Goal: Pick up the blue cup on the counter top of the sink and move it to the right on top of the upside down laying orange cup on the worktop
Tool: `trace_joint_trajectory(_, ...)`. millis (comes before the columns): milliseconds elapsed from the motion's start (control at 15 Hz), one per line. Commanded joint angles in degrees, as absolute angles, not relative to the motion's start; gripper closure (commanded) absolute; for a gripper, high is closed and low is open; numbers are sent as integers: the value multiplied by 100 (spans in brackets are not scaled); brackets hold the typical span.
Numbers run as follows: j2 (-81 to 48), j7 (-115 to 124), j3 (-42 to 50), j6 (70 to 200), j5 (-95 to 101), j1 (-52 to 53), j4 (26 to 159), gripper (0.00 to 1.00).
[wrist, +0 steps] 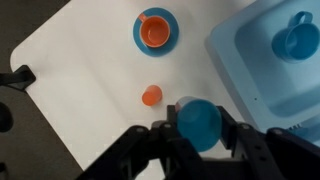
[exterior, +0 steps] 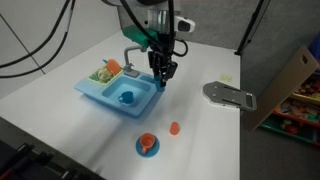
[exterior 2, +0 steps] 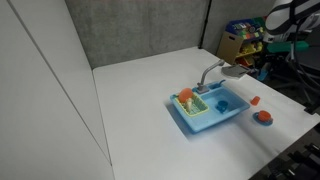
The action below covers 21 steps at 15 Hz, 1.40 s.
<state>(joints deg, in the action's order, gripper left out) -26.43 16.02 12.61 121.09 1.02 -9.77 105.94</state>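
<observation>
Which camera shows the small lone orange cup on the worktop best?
The wrist view: the orange cup sits near the middle, seen from above and unobstructed on the white worktop. In both exterior views it is much smaller, its shape harder to make out.

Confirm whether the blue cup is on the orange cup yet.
No, the blue cup sits in the gripper, apart from the orange cup on the worktop.
</observation>
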Motion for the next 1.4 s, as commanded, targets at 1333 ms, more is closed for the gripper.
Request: trace_joint_trajectory(1333, -3535, 1883, 1462, 12201, -131, -1302, 9827, 83)
